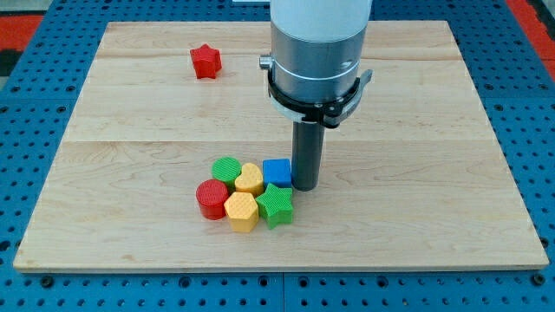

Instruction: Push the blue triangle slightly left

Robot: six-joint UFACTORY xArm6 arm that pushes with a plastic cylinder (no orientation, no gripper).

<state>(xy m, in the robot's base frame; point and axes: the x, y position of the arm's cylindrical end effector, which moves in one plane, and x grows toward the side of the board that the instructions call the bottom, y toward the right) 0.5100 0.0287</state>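
A blue block (277, 171) sits at the right end of a tight cluster near the board's lower middle; its shape looks squarish from here and I cannot confirm a triangle. My tip (305, 185) rests on the board just right of the blue block, touching or nearly touching its right side. The cluster also holds a green round block (227, 168), a yellow heart block (250, 178), a red round block (211, 198), a yellow hexagon block (241, 211) and a green star block (276, 204).
A red star block (205, 61) lies alone near the view's top left. The wooden board (416, 173) sits on a blue perforated table (17, 156). The arm's wide grey body (316, 52) hangs over the board's top middle.
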